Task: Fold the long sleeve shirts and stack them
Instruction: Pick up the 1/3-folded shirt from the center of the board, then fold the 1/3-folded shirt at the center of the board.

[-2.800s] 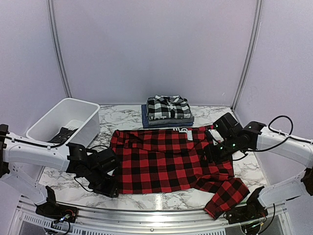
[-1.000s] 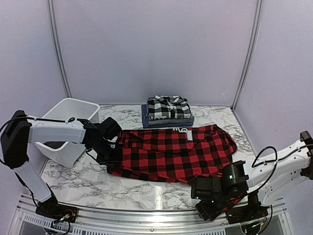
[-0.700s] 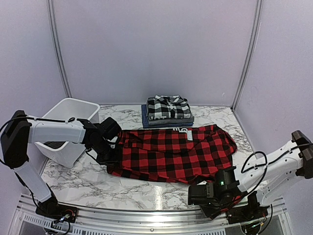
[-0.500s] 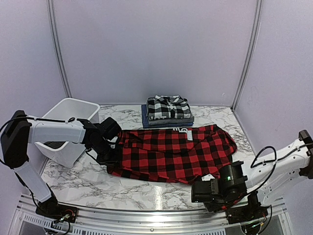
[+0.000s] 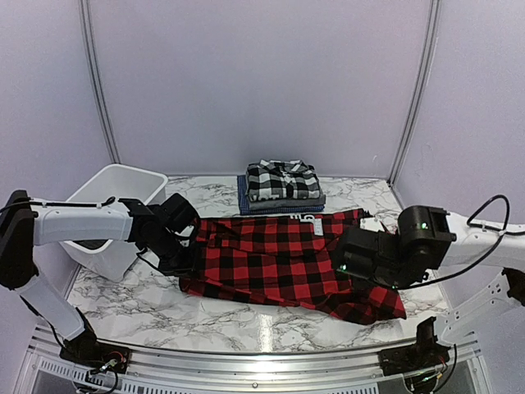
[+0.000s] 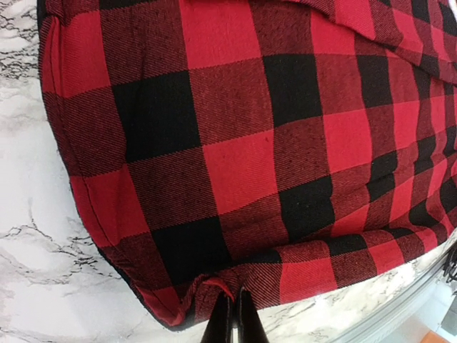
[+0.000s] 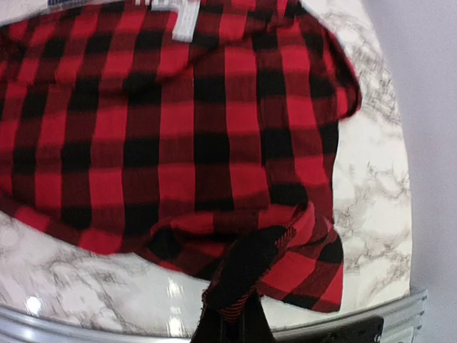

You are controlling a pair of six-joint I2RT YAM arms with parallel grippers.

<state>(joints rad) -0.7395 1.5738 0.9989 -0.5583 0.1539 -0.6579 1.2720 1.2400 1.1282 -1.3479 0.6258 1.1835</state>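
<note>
Red-and-black check shirt (image 5: pixel 279 258) is spread flat at centre. Its 9 o'clock edge is pinched by the left gripper (image 6: pixel 232 304), and its sleeve (image 5: pixel 373 302) at 4 o'clock by the right gripper (image 7: pixel 230 318). Folded shirts (image 5: pixel 281 187) are stacked at 12 o'clock.

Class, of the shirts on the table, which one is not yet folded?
The red-and-black check shirt, lying spread out; the others sit folded in a stack behind it.

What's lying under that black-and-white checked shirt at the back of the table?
Folded cloth: a grey layer and a blue one peek out beneath the black-and-white shirt. Only their edges show; the rest is covered.
</note>
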